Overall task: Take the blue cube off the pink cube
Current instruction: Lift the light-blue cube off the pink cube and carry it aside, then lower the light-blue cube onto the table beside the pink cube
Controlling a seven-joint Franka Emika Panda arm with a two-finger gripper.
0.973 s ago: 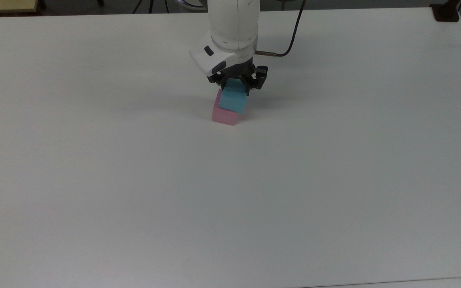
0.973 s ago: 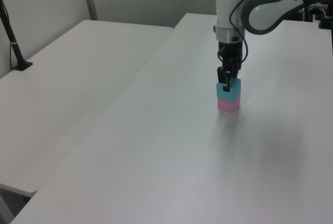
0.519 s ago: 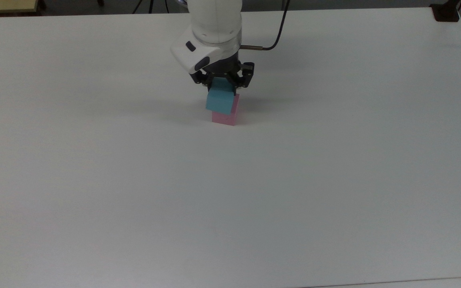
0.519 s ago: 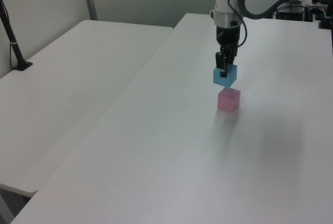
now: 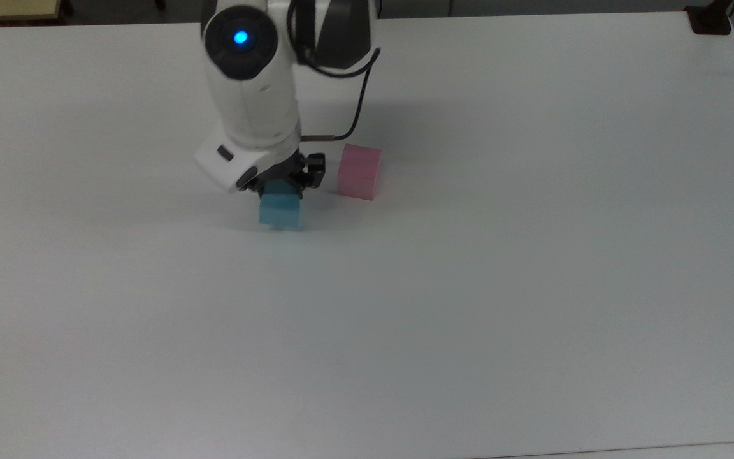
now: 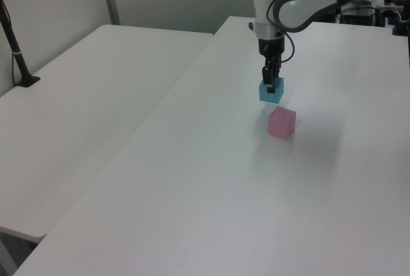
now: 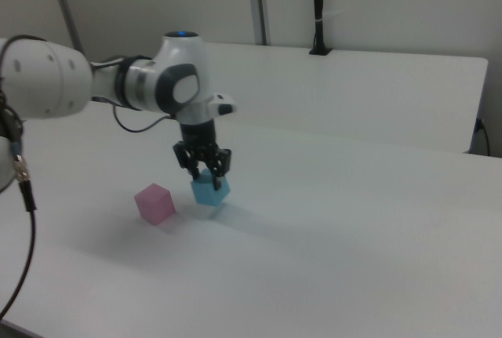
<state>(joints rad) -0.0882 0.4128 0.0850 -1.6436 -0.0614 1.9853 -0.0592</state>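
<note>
the blue cube (image 5: 281,210) is off the pink cube (image 5: 359,171) and sits low over the white table (image 5: 469,287), to the top view's left of the pink cube and a little nearer the camera; whether its underside touches the tabletop cannot be told. in the right view the blue cube (image 7: 210,189) is tilted slightly, one corner lower, and lies just to the right view's right of the pink cube (image 7: 154,202), the two apart. in the left view the blue cube (image 6: 271,90) is above and behind the pink cube (image 6: 282,123). the gripper (image 5: 283,183) comes down from above with its black fingers closed onto the upper part of the blue cube, one on either side; the same grasp shows at the gripper (image 7: 203,167) in the right view and the gripper (image 6: 270,82) in the left view. the pink cube rests flat on the table by itself. a second white table (image 6: 83,97) stands alongside at the left view's left.
</note>
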